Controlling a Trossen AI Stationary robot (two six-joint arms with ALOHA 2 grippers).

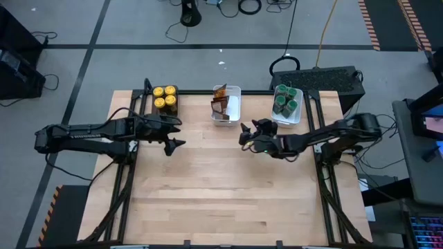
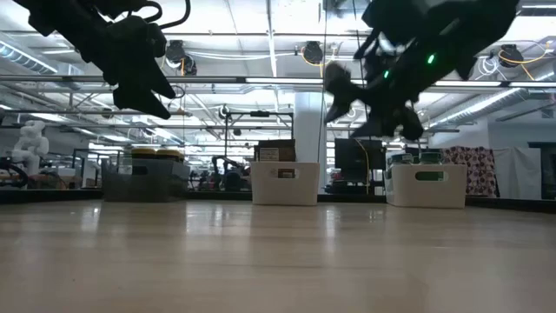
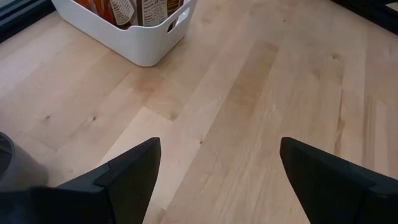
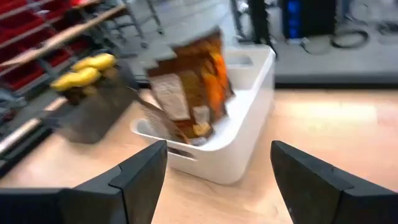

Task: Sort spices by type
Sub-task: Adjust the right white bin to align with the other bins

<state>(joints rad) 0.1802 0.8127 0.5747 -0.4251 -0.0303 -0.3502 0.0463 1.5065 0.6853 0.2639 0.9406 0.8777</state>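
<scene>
With all spices already binned along the far edge of the tabletop point(image 1: 221, 200) — yellow-lid jars point(image 1: 165, 96) far-left, packets point(image 1: 220, 99) centre, green-lid jars point(image 1: 286, 101) far-right — left pincer point(image 1: 173, 137) and right pincer point(image 1: 243, 134) both hover released, empty; the packets lie just beyond the right one.

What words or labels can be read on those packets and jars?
None can be read.
packets: printed labels show in the left wrist view, but the print is too small to make out.
packets again in the right wrist view: blurred.
yellow-lid jars and green-lid jars: no legible text.
white trays: a dark mark on the front, likely a handle slot, not writing.
</scene>
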